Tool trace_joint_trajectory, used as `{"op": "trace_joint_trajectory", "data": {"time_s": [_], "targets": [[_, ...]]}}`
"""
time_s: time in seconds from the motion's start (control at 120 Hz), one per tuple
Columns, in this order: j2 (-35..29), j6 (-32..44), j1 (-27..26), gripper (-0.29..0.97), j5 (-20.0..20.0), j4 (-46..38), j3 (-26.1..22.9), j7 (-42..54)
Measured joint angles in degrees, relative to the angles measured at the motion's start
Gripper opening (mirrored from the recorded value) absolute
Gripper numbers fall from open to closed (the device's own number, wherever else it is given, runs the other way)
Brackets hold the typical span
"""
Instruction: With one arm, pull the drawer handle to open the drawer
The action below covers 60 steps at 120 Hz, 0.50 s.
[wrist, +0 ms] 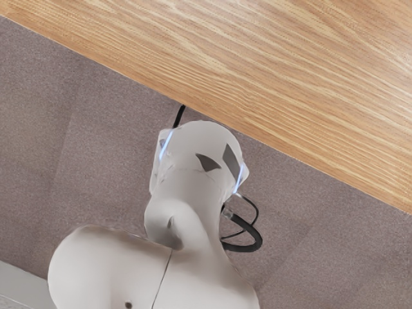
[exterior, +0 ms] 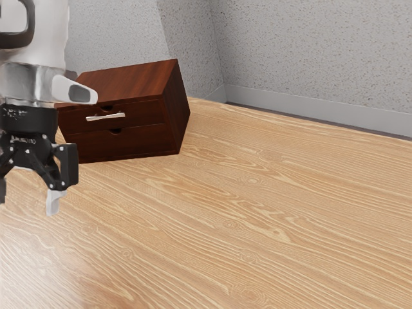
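Hanging at the exterior view's left edge, the gripper points down over the table with its fingers spread wide and holding nothing. Just to its right and farther back stands the small wooden cabinet, its upper drawer flush and shut, the pale handle untouched. I judge this the approach step: the hand must tilt toward the drawer front and bracket that handle before pulling. Nothing blocks the way. Bare tabletop runs nearly to the grey wall.
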Motion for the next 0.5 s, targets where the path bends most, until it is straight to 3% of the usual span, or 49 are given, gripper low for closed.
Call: {"op": "trace_joint_trajectory", "data": {"time_s": [0.108, 0.25, 0.358, 0.5], "targets": [[-0.32, 12.21, 0.26, 0.68, -0.29, -1.95, 0.2, -10.63], [-0.01, 20.94, 0.8, 0.68, 0.43, -1.72, 0.24, -22.38], [2.43, 25.1, 5.02, 0.68, 2.44, -0.39, 0.45, -30.83], [9.65, 34.08, 16.9, 0.68, 4.38, 0.97, -0.04, -39.92]]}}
